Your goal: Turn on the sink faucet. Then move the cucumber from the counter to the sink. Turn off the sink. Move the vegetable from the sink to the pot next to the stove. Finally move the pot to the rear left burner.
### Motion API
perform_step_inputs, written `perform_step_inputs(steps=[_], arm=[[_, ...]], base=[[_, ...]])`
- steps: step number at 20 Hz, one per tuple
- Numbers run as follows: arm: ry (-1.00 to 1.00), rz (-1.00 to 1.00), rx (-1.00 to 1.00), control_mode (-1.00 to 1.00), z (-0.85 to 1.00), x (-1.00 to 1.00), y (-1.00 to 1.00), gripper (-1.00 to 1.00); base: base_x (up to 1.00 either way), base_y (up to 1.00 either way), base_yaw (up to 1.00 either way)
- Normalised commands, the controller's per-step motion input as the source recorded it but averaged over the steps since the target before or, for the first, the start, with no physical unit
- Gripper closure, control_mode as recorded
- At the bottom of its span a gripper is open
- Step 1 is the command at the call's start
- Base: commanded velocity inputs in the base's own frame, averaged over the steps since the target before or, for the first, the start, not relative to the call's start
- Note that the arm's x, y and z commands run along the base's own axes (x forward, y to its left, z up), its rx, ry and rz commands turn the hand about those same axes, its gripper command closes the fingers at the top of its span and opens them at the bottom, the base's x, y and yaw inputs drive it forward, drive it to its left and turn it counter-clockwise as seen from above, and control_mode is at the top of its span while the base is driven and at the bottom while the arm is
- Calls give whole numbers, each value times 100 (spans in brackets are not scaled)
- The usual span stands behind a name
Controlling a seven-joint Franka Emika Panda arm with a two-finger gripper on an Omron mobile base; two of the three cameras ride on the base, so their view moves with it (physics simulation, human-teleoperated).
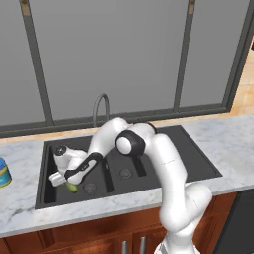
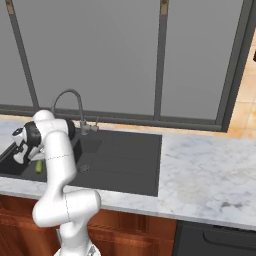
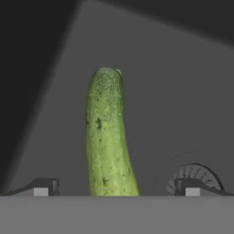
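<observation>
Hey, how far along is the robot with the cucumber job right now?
Done: the cucumber lies in the sink basin. In hand: the open end effector straddles it, not gripping. Whether the faucet is running can't be told. Left: moving the cucumber to the pot, then the pot to the burner.

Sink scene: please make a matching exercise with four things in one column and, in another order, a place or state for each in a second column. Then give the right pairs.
Things:
1. cucumber
2. sink faucet
3. gripper
4. blue and yellow can

Places or states:
A. stands on the marble counter, left of the sink
B. rises behind the sink, in front of the window
C. lies on the floor of the left basin
D. open, low in the basin, one finger on each side of the vegetable

Pairs: 1-C, 2-B, 3-D, 4-A
</observation>
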Motion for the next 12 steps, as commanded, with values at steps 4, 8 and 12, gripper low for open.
perform_step_inputs(steps=[4, 8, 12], arm=[[0, 0, -1, -100, -31, 4, 4, -100], [0, 0, 0, -100, -26, 2, 0, -100], [0, 0, 0, -100, -17, 13, 3, -100]], base=[[0, 0, 0], [0, 0, 0], [0, 0, 0]])
